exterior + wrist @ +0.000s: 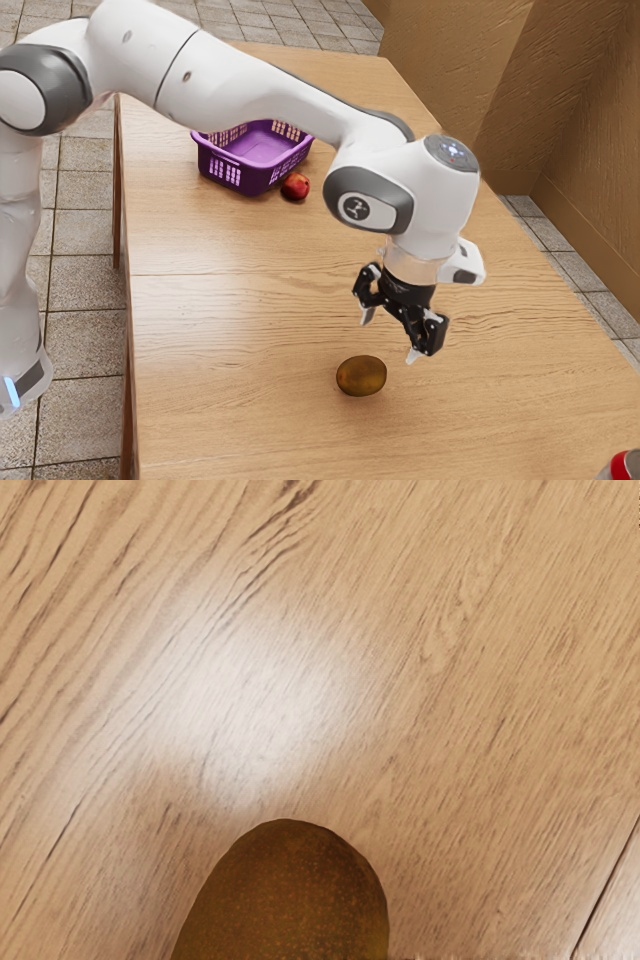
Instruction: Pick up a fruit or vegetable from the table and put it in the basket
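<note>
None of the carrying is done: my jaws stand apart above the kiwi (pixel 361 376), so gripping, lifting and placing it in the basket (pixel 262 182) are left

2 pieces of fruit or vegetable are counted: 1 brown oval piece (pixel 361 376) and 1 red round piece (pixel 295 187). 1 purple basket (pixel 256 182), 1 wooden table (pixel 220 310) and 1 partly cut-off red object (pixel 622 467) are also seen.
</note>
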### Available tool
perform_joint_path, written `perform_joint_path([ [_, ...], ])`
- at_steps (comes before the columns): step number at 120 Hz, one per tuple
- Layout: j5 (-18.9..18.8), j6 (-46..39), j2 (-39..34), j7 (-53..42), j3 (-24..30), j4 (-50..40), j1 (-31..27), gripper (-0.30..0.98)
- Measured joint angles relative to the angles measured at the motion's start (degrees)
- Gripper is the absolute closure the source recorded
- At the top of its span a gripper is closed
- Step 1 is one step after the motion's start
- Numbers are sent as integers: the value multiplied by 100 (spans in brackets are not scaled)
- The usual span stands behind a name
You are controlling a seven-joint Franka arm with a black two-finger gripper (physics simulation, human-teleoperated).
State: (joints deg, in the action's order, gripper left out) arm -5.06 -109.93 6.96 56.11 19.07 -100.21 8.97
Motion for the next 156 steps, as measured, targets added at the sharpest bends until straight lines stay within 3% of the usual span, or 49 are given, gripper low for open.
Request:
perform_joint_path([
  [64,37,-228,-335,-1300,52,-638,-158,0],
  [117,69,-548,-87,-1763,123,-682,-134,0],
  [156,442,-734,-344,-1925,131,-1140,-209,0],
])
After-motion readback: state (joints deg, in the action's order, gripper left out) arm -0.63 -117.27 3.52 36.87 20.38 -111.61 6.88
